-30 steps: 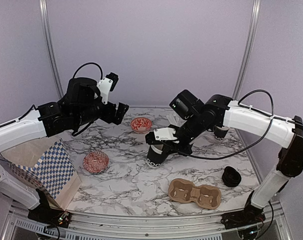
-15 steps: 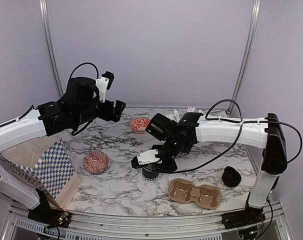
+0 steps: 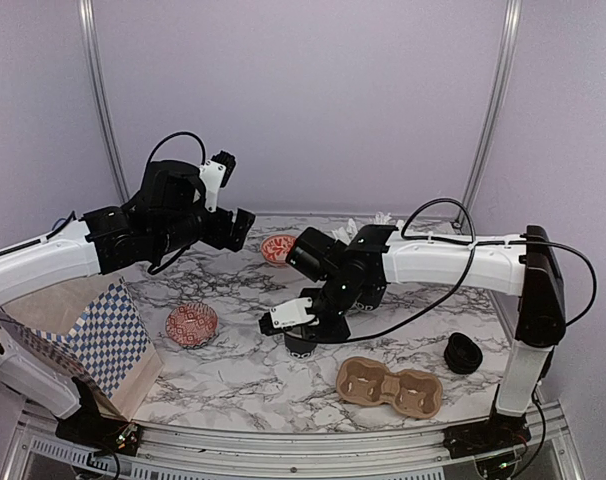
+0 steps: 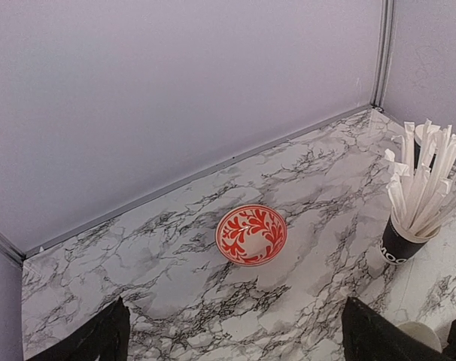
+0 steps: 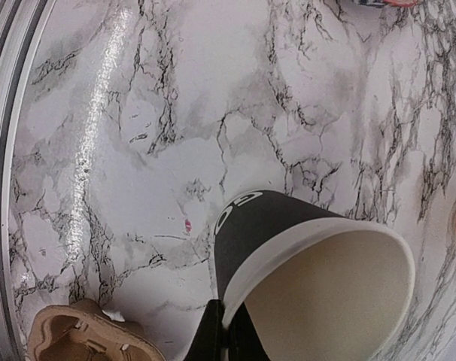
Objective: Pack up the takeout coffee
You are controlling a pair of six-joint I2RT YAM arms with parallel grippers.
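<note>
My right gripper (image 3: 303, 328) is shut on the rim of a black paper cup (image 3: 301, 343), low over the marble just left of the carrier tray. In the right wrist view the cup (image 5: 277, 229) is open, white inside, with white lettering low on its side; the fingers (image 5: 229, 325) pinch its near rim. I cannot tell whether its base touches the table. A black lid (image 3: 463, 353) lies at the right. My left gripper (image 3: 240, 228) is raised at the back left, open and empty (image 4: 235, 327).
The brown two-hole carrier tray (image 3: 388, 388) lies front right, also in the right wrist view (image 5: 70, 337). A cup of white sticks (image 4: 410, 226) stands at the back. There are a red leaf bowl (image 4: 250, 235), a red patterned bowl (image 3: 191, 324) and a checkered box (image 3: 108, 335) at the left.
My right arm has carried the cup toward the near side and lowered it beside the carrier tray, with little movement in the last half second. The left arm has shifted slightly.
</note>
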